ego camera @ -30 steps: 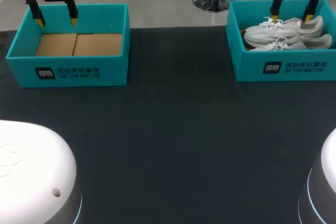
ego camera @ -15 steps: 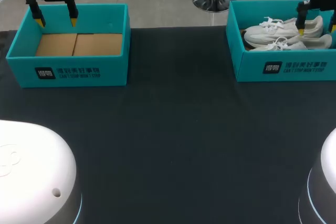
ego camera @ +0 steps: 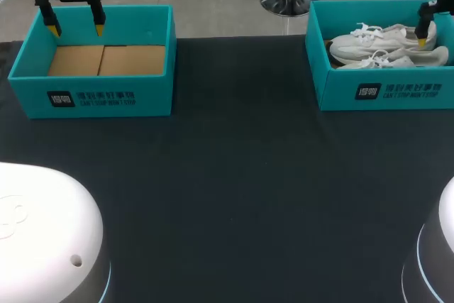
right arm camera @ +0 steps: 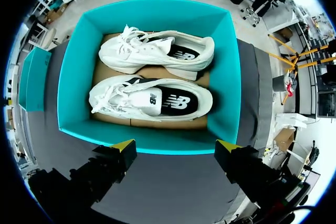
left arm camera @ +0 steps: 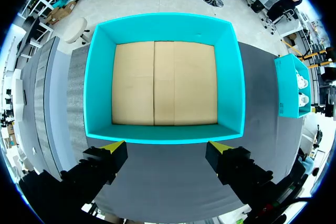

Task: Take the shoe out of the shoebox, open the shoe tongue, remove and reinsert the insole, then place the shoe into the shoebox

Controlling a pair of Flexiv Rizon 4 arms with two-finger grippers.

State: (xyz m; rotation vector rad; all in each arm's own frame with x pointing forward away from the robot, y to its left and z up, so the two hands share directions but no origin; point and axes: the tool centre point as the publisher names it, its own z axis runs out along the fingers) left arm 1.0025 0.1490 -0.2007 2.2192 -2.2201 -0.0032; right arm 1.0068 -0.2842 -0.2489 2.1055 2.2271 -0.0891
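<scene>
The right gripper (right arm camera: 176, 148), fingers spread and empty, hangs over the near wall of the shoebox (right arm camera: 229, 77); the nearer shoe (right arm camera: 152, 100) lies inside just ahead, long axis parallel to the line between the fingertips.

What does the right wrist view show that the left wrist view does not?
Only the right wrist view: the white shoes close up, with their laces and dark insoles, in their shoebox. Only the left wrist view: the bare cardboard floor of the other shoebox. Both: the dark table, and an open tool, the right tool or the left tool, before a teal wall.
</scene>
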